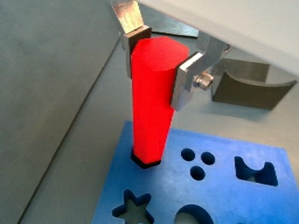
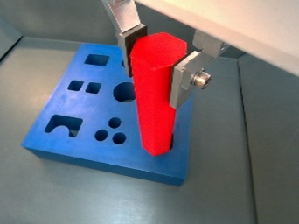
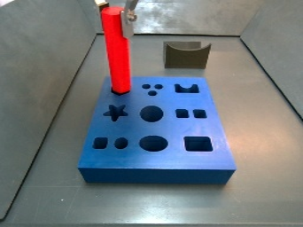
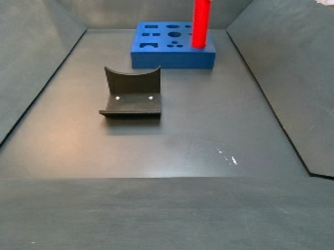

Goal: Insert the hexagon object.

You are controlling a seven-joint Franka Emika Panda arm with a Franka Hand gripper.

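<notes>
The hexagon object is held upright near its top by the end effector, the fingers being closed on it. Its lower end is seen over a corner hole of the blue board in a side view. The rod should probably be kept vertical and lowered slowly, so that its flat faces are not jammed against the hole.

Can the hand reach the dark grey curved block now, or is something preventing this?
Probably not yet: the hand is closed on the red hexagon rod held over the blue board; the block lies apart, unobstructed.
</notes>
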